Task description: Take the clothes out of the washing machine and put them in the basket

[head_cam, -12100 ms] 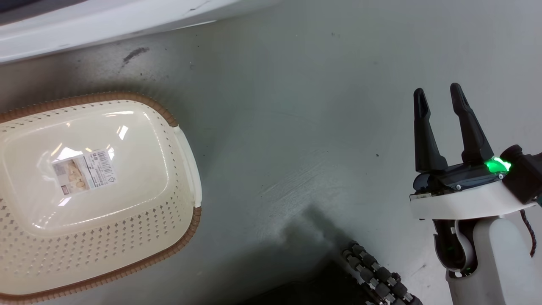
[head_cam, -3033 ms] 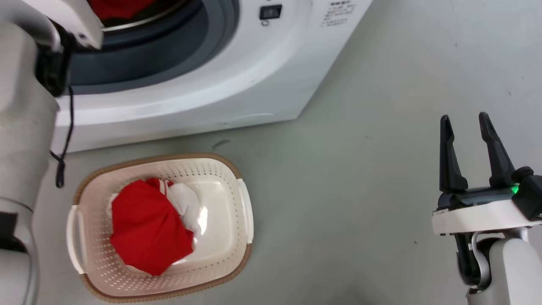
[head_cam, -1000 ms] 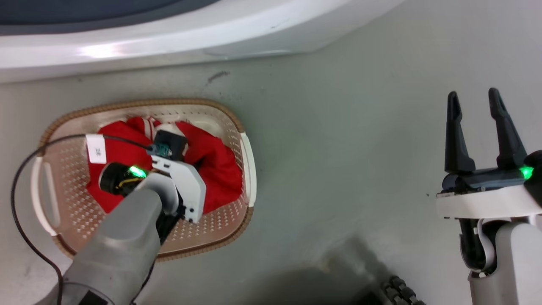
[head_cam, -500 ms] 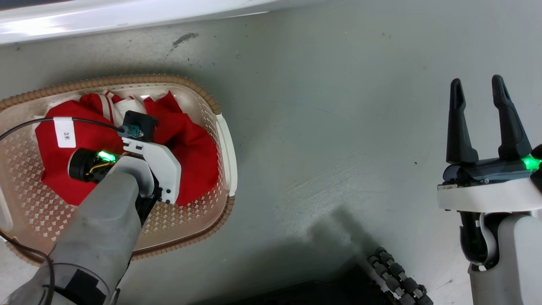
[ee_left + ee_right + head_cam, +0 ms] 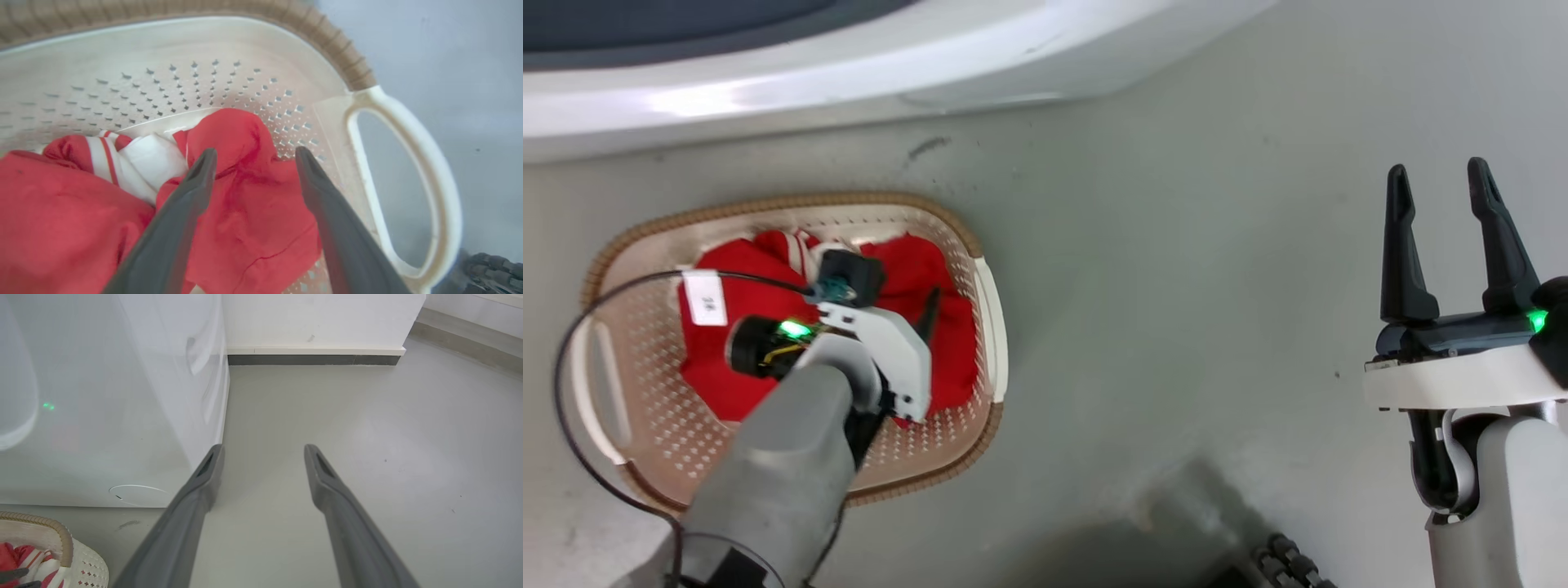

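Left gripper [image 5: 255, 152]: hung low inside the basket, fingers spread wide, nothing pinched between them; red cloth lay beneath and between the tips, and could not tell whether they touched it.
Right gripper [image 5: 1438, 167]: stood open and empty, fingers well apart, over bare floor, well to the right of the basket.
Clothes [image 5: 715, 371]: lay bunched in the basket, mostly bright red; showed a white panel and striped trim [image 5: 102, 153] just left of the left finger in the left wrist view.
Basket [image 5: 792, 198]: sat on the floor near the washing machine's front, apart from it; had cream perforated walls, a brown woven-look rim and a white side handle [image 5: 445, 196] to the right of the gripper.
Washing machine [image 5: 849, 73]: ran across the top of the head view as a white curved front, with a dark grey band along the upper edge.
Floor [image 5: 1176, 286]: looked grey and smooth, with a dark scuff [image 5: 927, 147] between washer and basket.
Left forearm [image 5: 784, 474]: reached up from the lower left over the basket, with a green light [image 5: 791, 329] lit at the wrist and a black cable [image 5: 560, 392] looped past the basket's left side.
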You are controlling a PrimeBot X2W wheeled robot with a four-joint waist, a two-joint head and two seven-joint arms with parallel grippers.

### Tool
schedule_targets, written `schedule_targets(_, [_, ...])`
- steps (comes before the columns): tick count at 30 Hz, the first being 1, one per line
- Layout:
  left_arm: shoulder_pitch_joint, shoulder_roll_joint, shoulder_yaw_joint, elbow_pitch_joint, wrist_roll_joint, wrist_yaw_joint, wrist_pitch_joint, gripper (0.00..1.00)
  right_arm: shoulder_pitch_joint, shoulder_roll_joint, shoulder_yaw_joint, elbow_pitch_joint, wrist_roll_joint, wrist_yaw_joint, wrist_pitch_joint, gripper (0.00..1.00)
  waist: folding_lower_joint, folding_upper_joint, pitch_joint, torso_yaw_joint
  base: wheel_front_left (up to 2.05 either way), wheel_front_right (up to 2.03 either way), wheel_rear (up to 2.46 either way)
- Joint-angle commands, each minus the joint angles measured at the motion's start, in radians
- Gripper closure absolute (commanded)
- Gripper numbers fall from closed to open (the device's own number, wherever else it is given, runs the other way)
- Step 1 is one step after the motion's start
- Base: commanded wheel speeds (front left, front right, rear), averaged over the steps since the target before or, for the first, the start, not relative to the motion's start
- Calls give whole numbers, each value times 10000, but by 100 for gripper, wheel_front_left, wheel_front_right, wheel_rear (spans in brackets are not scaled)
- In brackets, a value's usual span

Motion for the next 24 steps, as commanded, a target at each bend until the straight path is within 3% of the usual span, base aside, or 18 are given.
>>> schedule_targets(1, [266,-58,-71,-219,-97,-9,-88,0,19,-7,-37,79,-145,-9,-22,0,-1,0,-881,322,0,0,0])
schedule_targets(8, [823,295,132,-1705,-538,-2,-280,0,469,-7,-281,349,-505,-9,-23,0,-1,0,-2798,904,0,0,0])
schedule_targets(14, [1657,801,1671,-3839,415,157,-269,0,923,-7,-533,556,-744,-9,-23,0,-1,0,-4192,1441,0,0,0])
schedule_targets(24, [4367,771,4990,-7863,2604,762,-273,0,1729,-9,-539,675,-813,-9,-22,0,-1,0,-5874,1952,0,0,0])
